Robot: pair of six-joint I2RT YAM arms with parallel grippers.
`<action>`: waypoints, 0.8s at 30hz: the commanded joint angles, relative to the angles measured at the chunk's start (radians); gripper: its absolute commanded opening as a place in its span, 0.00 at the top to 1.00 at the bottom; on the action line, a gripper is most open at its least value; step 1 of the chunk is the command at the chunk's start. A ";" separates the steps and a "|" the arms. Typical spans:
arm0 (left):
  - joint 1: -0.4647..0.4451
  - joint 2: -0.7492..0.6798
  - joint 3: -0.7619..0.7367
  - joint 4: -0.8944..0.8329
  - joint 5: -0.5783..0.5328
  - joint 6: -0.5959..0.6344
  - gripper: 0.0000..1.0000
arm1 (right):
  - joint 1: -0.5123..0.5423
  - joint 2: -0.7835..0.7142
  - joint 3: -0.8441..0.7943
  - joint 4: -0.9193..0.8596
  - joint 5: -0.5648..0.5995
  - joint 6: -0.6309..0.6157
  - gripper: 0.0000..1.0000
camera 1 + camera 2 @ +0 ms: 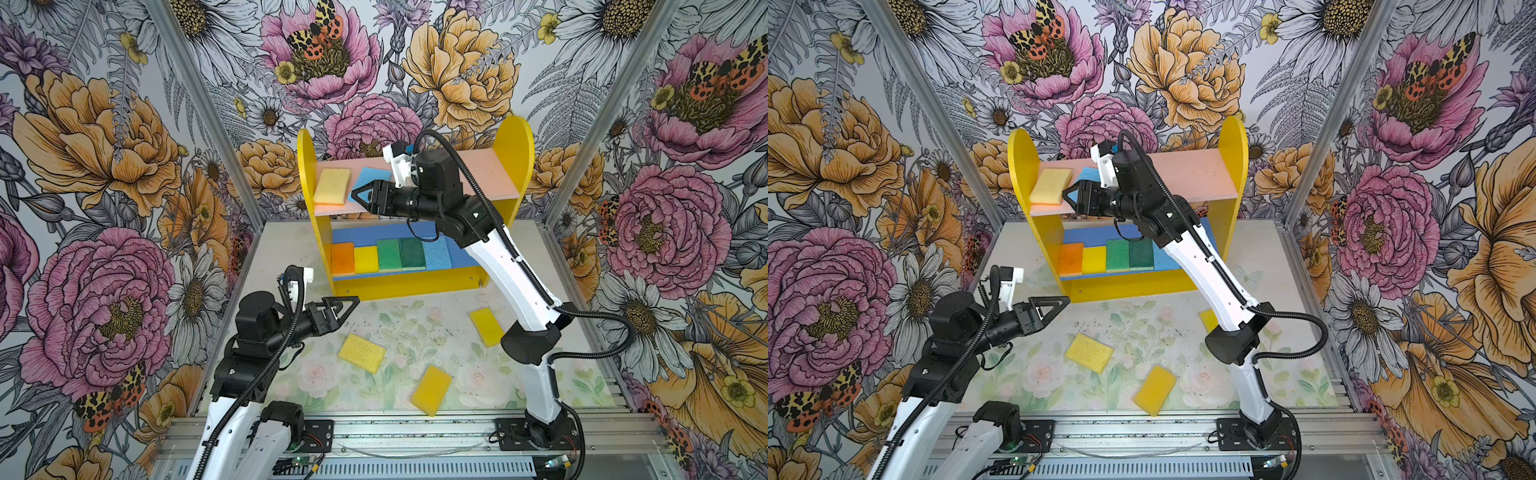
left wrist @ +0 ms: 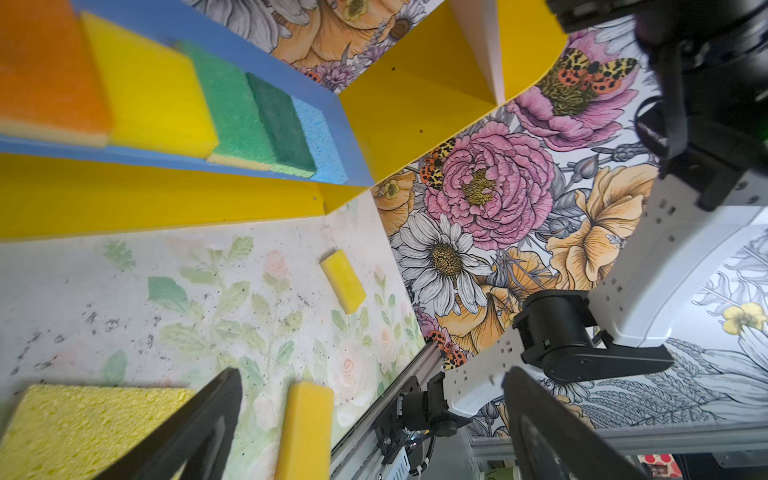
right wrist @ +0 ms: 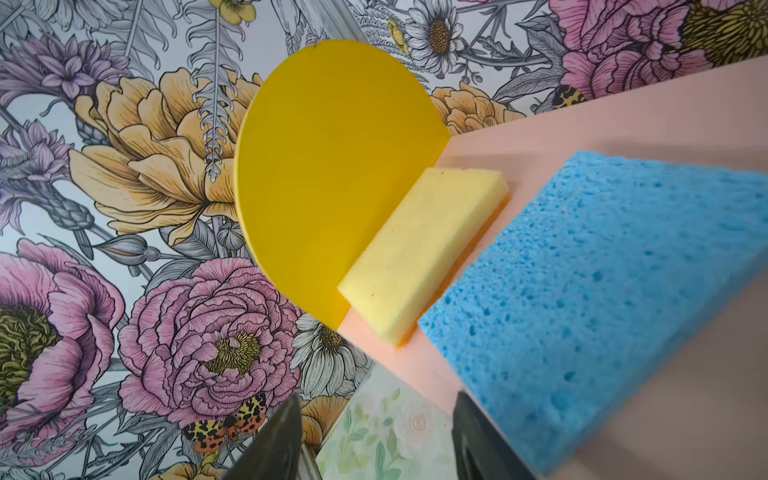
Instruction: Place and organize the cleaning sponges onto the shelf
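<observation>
Our right pincer [image 1: 357, 194] stands released beside the light blue sponge [image 3: 602, 291] on the shelf [image 1: 517, 145]. Our left pincer [image 1: 351, 303] hangs released over the tabletop [image 1: 415, 328].

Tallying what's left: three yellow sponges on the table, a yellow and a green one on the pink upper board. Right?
Not green: the right wrist view shows a light blue sponge beside the yellow sponge on the pink board. Rest holds.
</observation>
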 commanded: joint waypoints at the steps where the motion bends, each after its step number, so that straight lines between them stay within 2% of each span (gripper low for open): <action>1: -0.123 0.060 0.135 0.033 -0.130 -0.010 0.01 | 0.012 -0.217 -0.146 -0.007 0.132 -0.112 0.40; 4: -0.219 0.169 0.255 0.032 -0.211 0.019 0.01 | 0.000 -0.375 -0.334 -0.007 0.219 -0.114 0.37; 9: -0.301 0.448 0.541 0.028 -0.219 0.073 0.01 | -0.045 -0.588 -0.603 -0.005 0.257 -0.098 0.36; 16: -0.311 0.799 0.966 -0.018 -0.177 0.109 0.01 | -0.109 -0.789 -0.867 -0.003 0.231 -0.077 0.35; 24: -0.303 1.077 1.356 -0.163 -0.260 0.168 0.01 | -0.134 -0.841 -0.977 -0.003 0.184 -0.064 0.34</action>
